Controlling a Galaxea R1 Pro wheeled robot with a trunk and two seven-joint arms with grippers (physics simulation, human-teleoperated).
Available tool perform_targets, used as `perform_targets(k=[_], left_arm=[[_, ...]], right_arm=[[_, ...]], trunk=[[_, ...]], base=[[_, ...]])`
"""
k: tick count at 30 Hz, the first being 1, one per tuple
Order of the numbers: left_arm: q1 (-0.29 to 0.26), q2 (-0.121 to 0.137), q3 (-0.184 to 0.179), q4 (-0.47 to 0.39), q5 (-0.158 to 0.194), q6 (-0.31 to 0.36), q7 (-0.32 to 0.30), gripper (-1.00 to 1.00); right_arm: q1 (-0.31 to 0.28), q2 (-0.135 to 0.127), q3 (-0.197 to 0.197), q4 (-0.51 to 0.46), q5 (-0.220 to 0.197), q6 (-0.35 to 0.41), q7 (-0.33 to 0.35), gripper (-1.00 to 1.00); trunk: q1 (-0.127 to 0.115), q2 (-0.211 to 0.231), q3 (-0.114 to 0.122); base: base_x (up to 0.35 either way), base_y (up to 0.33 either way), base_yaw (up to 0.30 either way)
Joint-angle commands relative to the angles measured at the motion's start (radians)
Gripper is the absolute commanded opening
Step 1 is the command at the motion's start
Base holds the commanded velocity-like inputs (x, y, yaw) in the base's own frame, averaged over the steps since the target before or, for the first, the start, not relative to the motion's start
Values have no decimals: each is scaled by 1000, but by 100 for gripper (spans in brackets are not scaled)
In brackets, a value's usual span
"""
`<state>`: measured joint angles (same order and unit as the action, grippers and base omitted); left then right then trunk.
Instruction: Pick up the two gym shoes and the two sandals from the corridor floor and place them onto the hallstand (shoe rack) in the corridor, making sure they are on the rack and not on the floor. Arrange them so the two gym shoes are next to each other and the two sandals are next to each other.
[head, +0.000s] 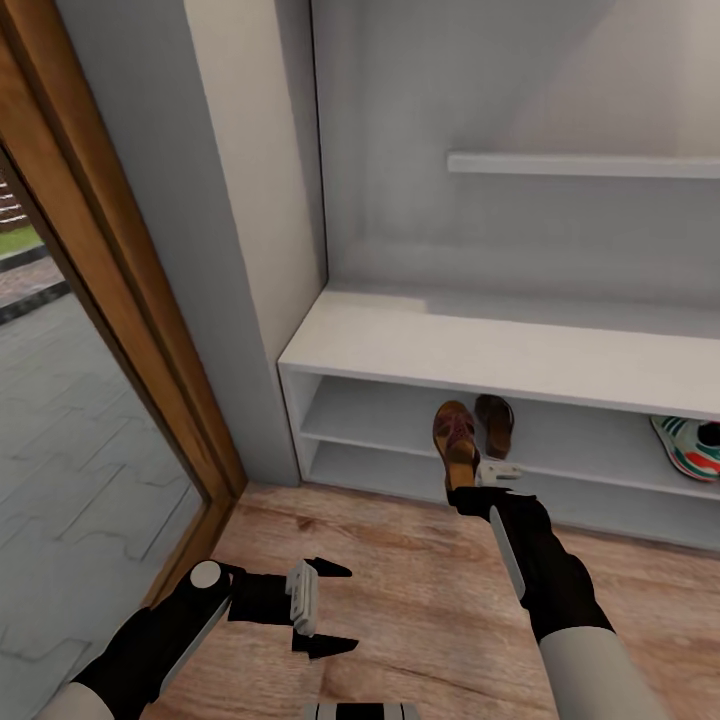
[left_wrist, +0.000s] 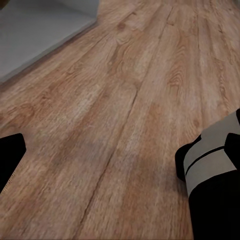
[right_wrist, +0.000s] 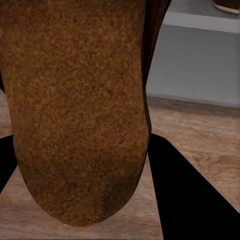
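— Surface and room?
— Long white hallstand (head: 470, 350) against grey wall; light wood-plank floor (head: 420, 600); one dark-brown sandal (head: 495, 425) on its shelf, a green-striped white sneaker (head: 690, 445) further along.
— Hands?
— Right hand (head: 468, 490) grips the second brown sandal (head: 455, 440) at the shelf; left hand (head: 325, 608) spread wide, holding nothing.

White hallstand (head: 480, 350) stands on wood floor (head: 420, 600); upper open shelf holds one sandal (head: 495, 423) mid-shelf, gym shoe (head: 690, 447) toward right end

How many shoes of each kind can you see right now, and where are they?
Sandals: 2, one held in the right gripper in front of the hallstand, sandal; one lying on its upper open shelf, sandal.
Gym shoes: 1, gym shoe, on the same shelf at the picture's edge.
Total: 3
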<state>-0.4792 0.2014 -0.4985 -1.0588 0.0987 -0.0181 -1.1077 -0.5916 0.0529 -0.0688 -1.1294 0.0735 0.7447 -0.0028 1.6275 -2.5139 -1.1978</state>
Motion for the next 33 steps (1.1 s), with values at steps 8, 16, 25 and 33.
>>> perform_targets(k=[8,16,25,33], left_arm=[[-1,1,-3,0,5,-2,0,100],[-1,1,-3,0,5,-2,0,100],[-1,1,-3,0,4,-2,0,100],[-1,1,-3,0,4,-2,0,100]], right_arm=[[-1,1,-2,5,4,5,1,-100],[-1,1,-3,85,5,-55,1,-100],[-1,-1,-6,86,5,-56,1,-100],[-1,-3,-8,86,5,-56,1,-100]], trunk=[[0,0,-3],[0,0,-13],[0,0,-13],[0,0,-20]], base=[[20,0,0],[0,0,0],[0,0,0],[50,-1,0]])
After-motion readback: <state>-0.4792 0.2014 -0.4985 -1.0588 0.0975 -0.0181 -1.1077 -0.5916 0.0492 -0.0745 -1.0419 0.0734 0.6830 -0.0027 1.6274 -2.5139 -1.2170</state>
